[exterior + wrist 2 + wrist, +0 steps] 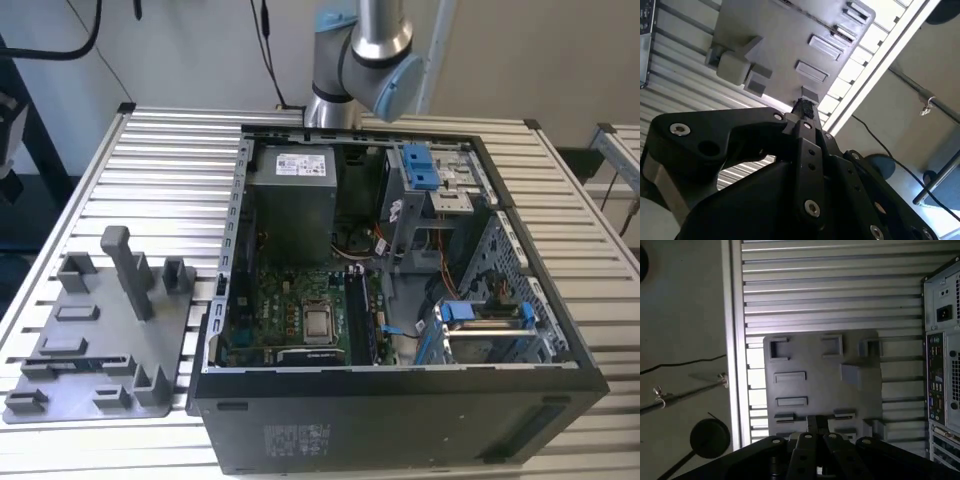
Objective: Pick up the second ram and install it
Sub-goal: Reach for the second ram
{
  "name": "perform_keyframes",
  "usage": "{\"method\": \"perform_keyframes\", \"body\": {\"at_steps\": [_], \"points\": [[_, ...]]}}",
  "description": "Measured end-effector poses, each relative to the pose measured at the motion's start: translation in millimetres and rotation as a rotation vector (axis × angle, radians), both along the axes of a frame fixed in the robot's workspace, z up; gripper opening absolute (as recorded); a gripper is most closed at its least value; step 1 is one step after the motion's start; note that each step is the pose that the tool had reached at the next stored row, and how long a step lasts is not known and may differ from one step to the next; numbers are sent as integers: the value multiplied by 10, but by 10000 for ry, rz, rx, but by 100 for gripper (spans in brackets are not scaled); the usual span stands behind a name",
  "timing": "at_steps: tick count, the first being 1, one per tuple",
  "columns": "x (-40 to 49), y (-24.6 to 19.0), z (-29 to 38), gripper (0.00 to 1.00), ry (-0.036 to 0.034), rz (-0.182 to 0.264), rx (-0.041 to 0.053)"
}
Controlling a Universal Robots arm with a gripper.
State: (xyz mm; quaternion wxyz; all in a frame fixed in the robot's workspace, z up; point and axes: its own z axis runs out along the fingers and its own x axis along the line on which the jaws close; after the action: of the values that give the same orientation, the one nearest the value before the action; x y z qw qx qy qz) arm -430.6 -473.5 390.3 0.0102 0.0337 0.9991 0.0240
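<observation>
Black hinged gripper [802, 114] sits closest to the lens in both wrist views. Its fingertips are pressed together, and I cannot tell whether anything thin is caught between them. Gripper [816, 424] hangs well above the grey plastic holder tray with upright posts [810, 360], tips lined up over its bracketed end.

Tray [105, 335] sits on the slatted aluminium tabletop [170, 170], just beside the open black computer case [400, 415], on the exterior view's left.

Second ram: position uncertain. Tray recesses in sight read plain grey, and part of the tray is hidden behind the gripper. Inside the case, long dark memory slots [354, 315] run beside the square processor socket [318, 322] on the green motherboard [285, 300]. Too small to say which stick is seated.

Handling judgement: a light, stiff, thin board, brittle at the chips and contact edge. Best pinched across the flat faces near mid-length, high on the upper edge. Keep the contacts free and the stick square so it does not twist.
</observation>
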Motion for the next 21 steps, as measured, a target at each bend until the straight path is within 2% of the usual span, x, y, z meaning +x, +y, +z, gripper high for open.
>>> {"method": "perform_keyframes", "body": {"at_steps": [5, 13, 21], "points": [[15, -115, -2, 11, 1, 1, 0], [59, -185, -3, 11, 7, 7, 0], [69, -332, -6, 11, 7, 65, 0]]}}
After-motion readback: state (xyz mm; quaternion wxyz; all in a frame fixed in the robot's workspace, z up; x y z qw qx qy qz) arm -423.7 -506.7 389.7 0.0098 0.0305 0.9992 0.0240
